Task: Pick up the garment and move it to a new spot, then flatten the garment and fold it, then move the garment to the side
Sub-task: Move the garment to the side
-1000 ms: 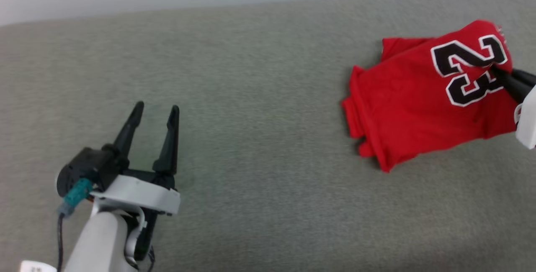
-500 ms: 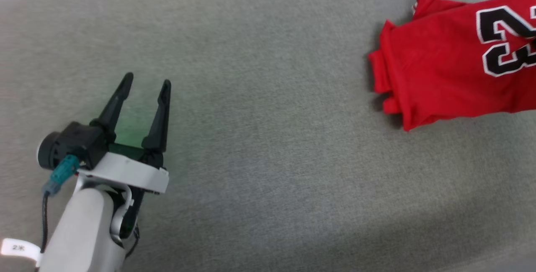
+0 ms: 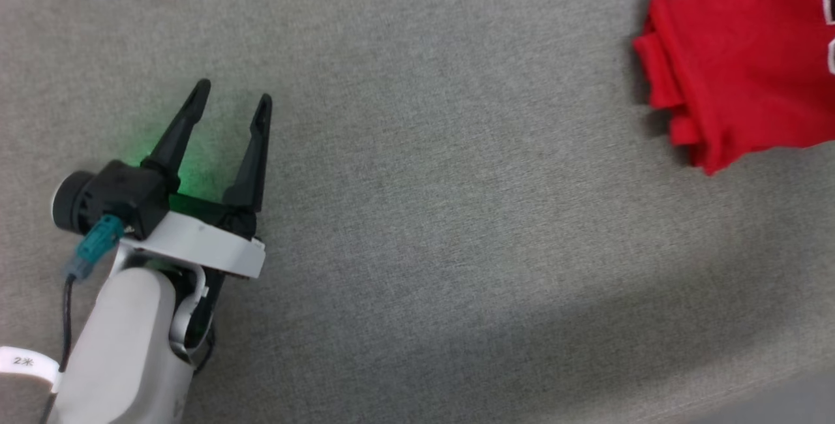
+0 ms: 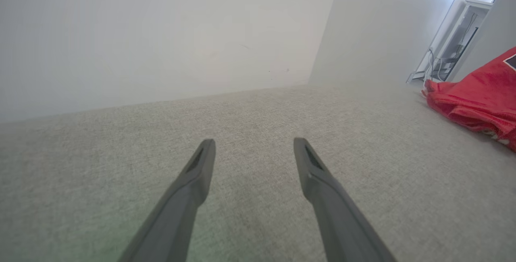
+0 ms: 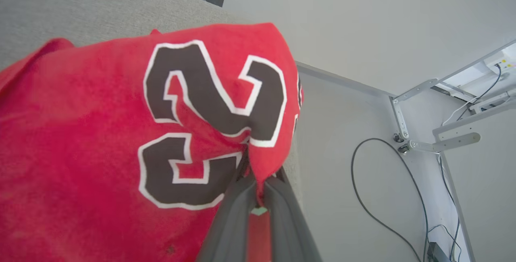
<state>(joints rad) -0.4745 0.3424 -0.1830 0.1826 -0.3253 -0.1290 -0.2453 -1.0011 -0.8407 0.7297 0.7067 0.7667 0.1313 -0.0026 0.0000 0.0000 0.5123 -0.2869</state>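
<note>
Right wrist view: right end effector (image 5: 259, 178) tight on the garment (image 5: 80, 197) (left end effector (image 3: 233, 92) agape, empty)

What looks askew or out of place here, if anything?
Only the garment. It lies bunched rather than flat, with its layered edges uneven. The shut right gripper pinches the cloth by the number into a peak. The left gripper hangs open over the grey surface. No damage or spill is visible.

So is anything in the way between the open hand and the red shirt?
Nothing visible is. Just the grey cloth surface lies between the open left gripper and the garment. The right gripper is pinching the garment at its number.
</note>
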